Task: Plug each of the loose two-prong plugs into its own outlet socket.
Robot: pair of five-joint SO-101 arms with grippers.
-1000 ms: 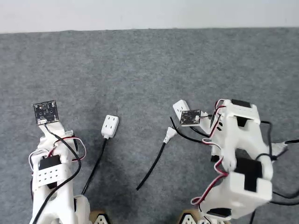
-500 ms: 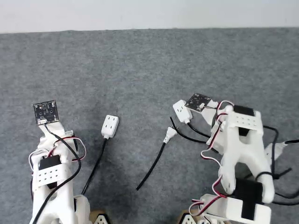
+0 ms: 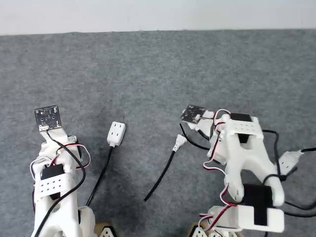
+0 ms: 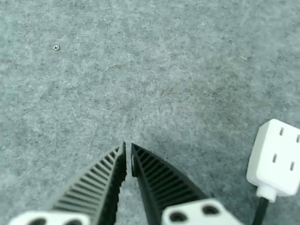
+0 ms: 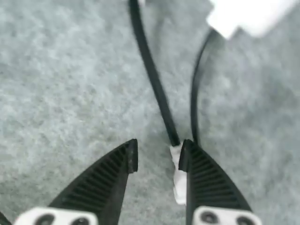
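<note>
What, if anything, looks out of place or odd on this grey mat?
Nothing looks damaged or spilled. Two small white two-prong plugs on black cables lie loose and unplugged on the grey felt mat. A tiny round speck sits alone on the mat.

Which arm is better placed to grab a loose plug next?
Right. The right gripper hangs open over a plug; the left gripper is shut, beside an outlet socket instead.

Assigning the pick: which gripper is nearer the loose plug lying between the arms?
Right. The right gripper hangs open just to the right of the plug. The left gripper is well off to the side, on the far side of the outlet socket from it.
</note>
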